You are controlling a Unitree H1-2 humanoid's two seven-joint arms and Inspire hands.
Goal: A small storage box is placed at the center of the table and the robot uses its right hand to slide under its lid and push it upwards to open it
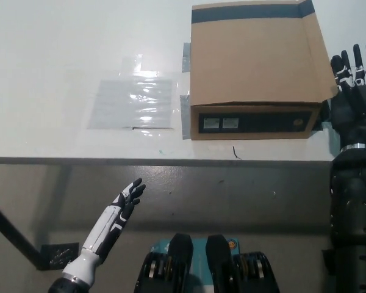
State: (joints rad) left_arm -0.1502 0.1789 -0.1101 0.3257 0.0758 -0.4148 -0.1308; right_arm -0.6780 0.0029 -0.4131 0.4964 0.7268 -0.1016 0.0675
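A brown cardboard storage box stands on the white table, right of centre, with a dark band along its far edge. Its flat lid lies down over the box and overhangs the dark front face, which carries two small labels. My black right hand is raised just beside the box's right front corner, open, fingers spread and pointing away from me, very close to the lid's corner. My white left hand rests open below the table's front edge at lower left.
A clear plastic sheet lies flat on the table left of the box. Grey tape strips show along the box's left side. The table's front edge runs across the middle, with grey floor below.
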